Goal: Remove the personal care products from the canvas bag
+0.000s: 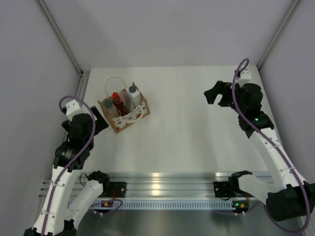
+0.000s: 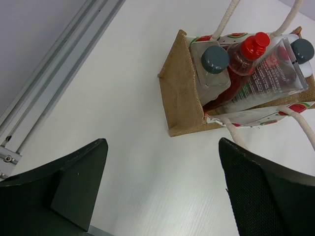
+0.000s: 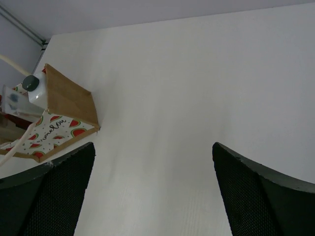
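The canvas bag (image 1: 124, 114) stands upright at the table's back left, tan with a white watermelon-print side and white rope handles. In the left wrist view the bag (image 2: 182, 93) holds a pale beige bottle with a grey cap (image 2: 213, 61), a red bottle (image 2: 251, 47), a tapered tube with printed text (image 2: 269, 78) and a white bottle with a dark cap (image 2: 301, 51). My left gripper (image 1: 101, 121) (image 2: 162, 147) is open and empty, just left of the bag. My right gripper (image 1: 215, 97) (image 3: 153, 147) is open and empty, far to the bag's right. The right wrist view shows the bag's tan end (image 3: 69, 98).
A metal rail (image 1: 162, 179) runs along the near edge by the arm bases. Another rail (image 2: 59, 69) runs along the table's left side close to the bag. Grey walls enclose the white table (image 1: 192, 142) on three sides.
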`<state>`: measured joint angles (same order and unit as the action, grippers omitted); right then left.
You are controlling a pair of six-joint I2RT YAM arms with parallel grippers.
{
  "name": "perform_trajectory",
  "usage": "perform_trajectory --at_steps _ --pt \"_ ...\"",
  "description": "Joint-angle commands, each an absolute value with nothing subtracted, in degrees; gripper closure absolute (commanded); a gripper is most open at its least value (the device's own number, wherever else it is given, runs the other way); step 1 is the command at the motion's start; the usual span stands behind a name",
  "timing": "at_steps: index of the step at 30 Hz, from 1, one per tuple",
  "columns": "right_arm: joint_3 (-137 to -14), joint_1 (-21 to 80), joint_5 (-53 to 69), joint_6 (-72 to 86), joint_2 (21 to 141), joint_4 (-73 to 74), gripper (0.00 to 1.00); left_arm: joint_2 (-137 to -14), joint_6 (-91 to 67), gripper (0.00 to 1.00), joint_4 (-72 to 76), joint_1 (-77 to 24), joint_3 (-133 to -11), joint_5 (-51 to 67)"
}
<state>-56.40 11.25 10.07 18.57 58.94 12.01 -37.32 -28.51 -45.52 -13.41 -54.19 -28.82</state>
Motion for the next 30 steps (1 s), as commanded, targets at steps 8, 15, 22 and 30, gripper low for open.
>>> perform_trajectory --at_steps 8,15,22,30 --pt "-59.9 12.0 16.0 21.5 62.4 7.6 0.01 -37.9 -39.4 0.01 -44.7 -13.1 -53.6 -26.4" --pt "-64.9 18.8 17.1 21.4 67.1 7.5 0.01 -44.5 -52.2 0.02 -43.4 -13.1 -52.8 -24.4" --pt "-69.5 28.9 15.1 19.2 74.0 6.3 0.01 -50.3 -56.0 0.08 -35.1 -13.1 -51.3 -21.5" --pt "-81.6 39.3 7.9 14.8 85.1 11.2 0.01 -54.8 -57.4 0.23 -29.0 -13.1 -47.8 -24.5"
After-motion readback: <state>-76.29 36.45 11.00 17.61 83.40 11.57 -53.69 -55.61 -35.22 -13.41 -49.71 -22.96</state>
